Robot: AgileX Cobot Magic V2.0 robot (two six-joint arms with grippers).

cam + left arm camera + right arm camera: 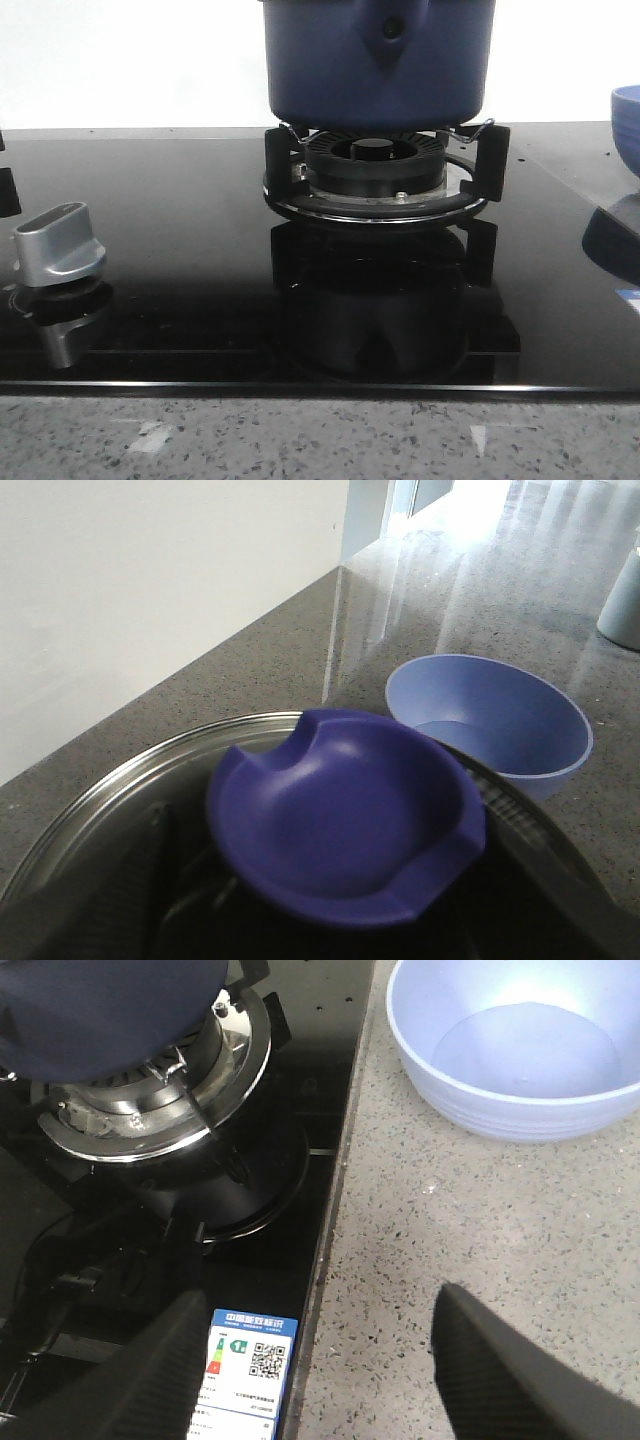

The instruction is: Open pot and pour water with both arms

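The dark blue pot [378, 60] stands on the gas burner [375, 165] at the back centre; its top is cut off in the front view. In the left wrist view its steel-rimmed glass lid [120, 790] carries a dark blue dished knob [345, 820]. My left gripper [320, 795] is open, with one finger on each side of the knob and a dark gap at the finger [140, 880] on one side. My right gripper [320, 1300] is open and empty above the cooktop's right edge, by the pot [100, 1010]. Neither gripper shows in the front view.
A light-blue bowl [520, 1050] with a little water stands on the speckled counter right of the cooktop [180, 230]; it also shows in the left wrist view [490, 720] and the front view [627, 120]. A silver knob [58, 245] sits front left. A label sticker [245, 1375] lies at the cooktop's edge.
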